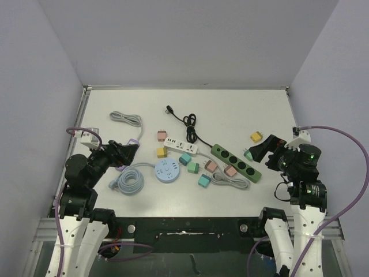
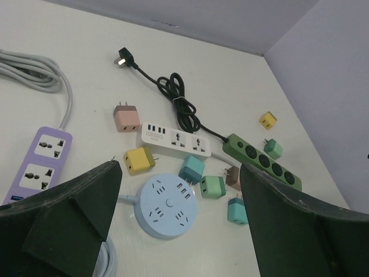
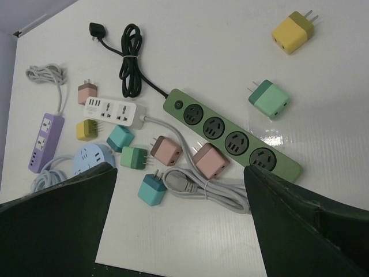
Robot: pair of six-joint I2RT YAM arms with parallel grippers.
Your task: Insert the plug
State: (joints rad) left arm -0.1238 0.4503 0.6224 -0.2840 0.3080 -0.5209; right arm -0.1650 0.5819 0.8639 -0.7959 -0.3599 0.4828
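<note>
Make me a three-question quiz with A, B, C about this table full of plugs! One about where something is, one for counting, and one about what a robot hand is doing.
1. Where is the round light-blue power hub?
A) just nearer the arms than the white power strip
B) at the table's far edge
C) held up in the air

2. How many round sockets has the dark green power strip?
A) two
B) four
C) six

3. The left gripper is:
A) open and empty
B) shut on a plug
C) shut on a cable

Answers:
1 A, the top view shows it just below the white strip.
2 B, the right wrist view shows four in a row.
3 A, its fingers stand wide apart with nothing between.
</note>
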